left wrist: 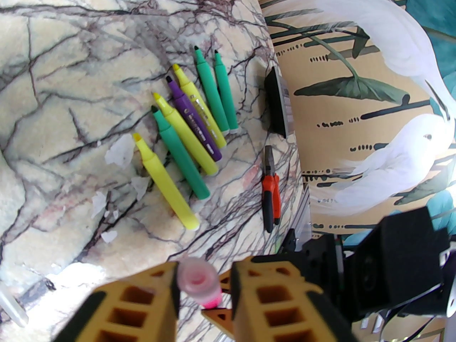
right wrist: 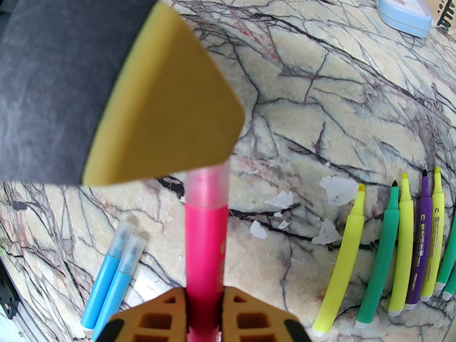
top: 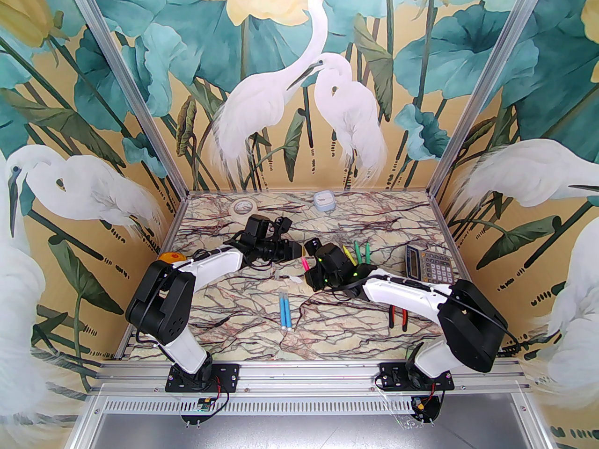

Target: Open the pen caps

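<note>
Left arm (top: 206, 264): we reach forward and inward toward the table's middle.
Left gripper (left wrist: 203, 273): our fingers (left wrist: 142, 298) flank the cap (left wrist: 197, 280), one pad touching it; we cannot tell whether the grip is tight.
Right arm (top: 402, 293): we stretch inward, meeting the left.
Right gripper (right wrist: 203, 294): we are clamped on the pink marker (right wrist: 205, 248) by its barrel.
</note>
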Motion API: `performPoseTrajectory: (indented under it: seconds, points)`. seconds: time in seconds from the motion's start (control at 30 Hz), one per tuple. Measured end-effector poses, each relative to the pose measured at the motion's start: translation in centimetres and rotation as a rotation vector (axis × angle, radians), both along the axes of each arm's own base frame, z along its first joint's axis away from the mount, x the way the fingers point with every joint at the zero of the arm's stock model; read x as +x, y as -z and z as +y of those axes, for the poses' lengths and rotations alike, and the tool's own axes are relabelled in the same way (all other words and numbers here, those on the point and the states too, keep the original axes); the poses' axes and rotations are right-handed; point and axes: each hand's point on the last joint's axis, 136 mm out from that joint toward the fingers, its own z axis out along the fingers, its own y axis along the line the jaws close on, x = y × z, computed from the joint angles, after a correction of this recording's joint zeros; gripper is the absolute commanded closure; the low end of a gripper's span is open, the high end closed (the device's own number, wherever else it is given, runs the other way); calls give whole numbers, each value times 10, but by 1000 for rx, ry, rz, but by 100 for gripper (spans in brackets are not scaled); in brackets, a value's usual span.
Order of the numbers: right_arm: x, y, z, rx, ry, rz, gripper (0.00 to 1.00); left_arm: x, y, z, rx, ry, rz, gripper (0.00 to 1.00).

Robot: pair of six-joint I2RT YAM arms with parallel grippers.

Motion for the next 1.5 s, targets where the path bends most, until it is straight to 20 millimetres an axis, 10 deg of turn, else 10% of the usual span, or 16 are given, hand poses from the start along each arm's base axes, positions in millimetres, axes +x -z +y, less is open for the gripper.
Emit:
performPoseTrajectory:
  seconds: [0.5, 1.13, 1.5]
  points:
    - [10, -4, -4, 17, 22, -15, 59, 2, -11, -6, -13, 35, 16, 96]
    - [16, -12, 2, 76, 7, -13, 98, 2, -31, -12, -61, 76, 15, 100]
    - [11, -14, 2, 100, -34, -57, 100, 2, -30, -2, -69, 55, 82, 100]
